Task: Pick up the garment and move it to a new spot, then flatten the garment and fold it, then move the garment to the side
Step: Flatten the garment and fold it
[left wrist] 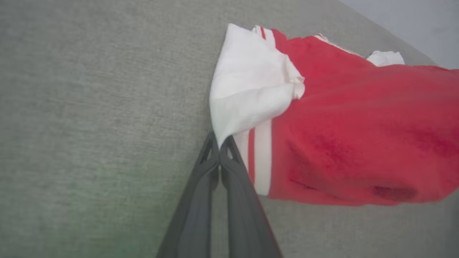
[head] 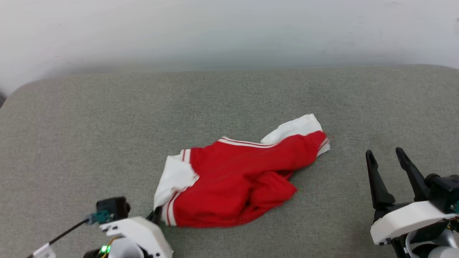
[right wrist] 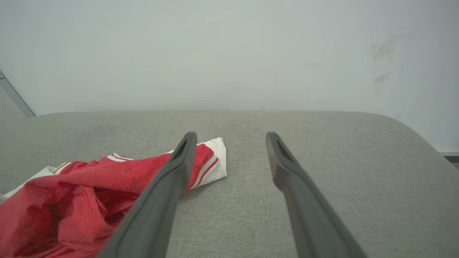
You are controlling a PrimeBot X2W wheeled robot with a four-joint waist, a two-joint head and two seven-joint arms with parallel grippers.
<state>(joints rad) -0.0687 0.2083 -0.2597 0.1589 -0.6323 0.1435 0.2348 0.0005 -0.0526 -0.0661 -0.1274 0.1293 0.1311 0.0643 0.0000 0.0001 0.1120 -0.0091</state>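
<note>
— What is the left tool [left wrist: 218, 143] doing?
— It is pinching shut on a white sleeve of the red shirt [head: 236, 179], which is lying crumpled mid-way across the grey surface [head: 107, 125].
— And the right tool [head: 384, 153]?
— It is hovering wide open nearby, holding nothing.

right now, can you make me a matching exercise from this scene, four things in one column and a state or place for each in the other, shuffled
Things:
1. left pincer
2. right pincer
3. red jersey T-shirt
4. grey cushion

States or places:
a. crumpled in a heap
b. open, apart from the cloth
c. lying under the shirt
d. shut on the edge of a white sleeve

Pairs: 1-d, 2-b, 3-a, 4-c
</note>
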